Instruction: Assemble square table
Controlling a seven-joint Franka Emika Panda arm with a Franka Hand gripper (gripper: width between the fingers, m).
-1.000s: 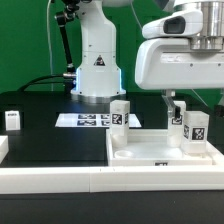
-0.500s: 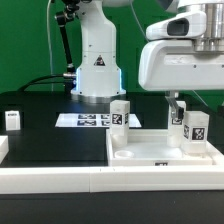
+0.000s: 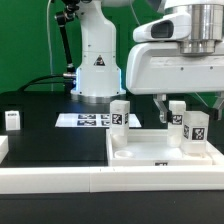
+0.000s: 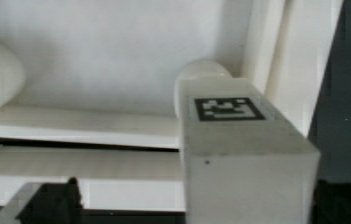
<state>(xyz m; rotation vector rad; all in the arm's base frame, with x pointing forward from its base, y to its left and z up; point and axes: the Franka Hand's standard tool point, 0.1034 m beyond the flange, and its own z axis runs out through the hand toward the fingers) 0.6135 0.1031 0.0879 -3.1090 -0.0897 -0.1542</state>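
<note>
Your pincer [image 3: 175, 106] hangs open astride an upright tagged leg [image 3: 177, 117] by the square slab's [image 3: 150, 160] near rim.

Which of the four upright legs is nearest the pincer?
The leg directly under the pincer, rightmost in the exterior view. In that view the middle leg and far-left leg both stand off to the side.
</note>
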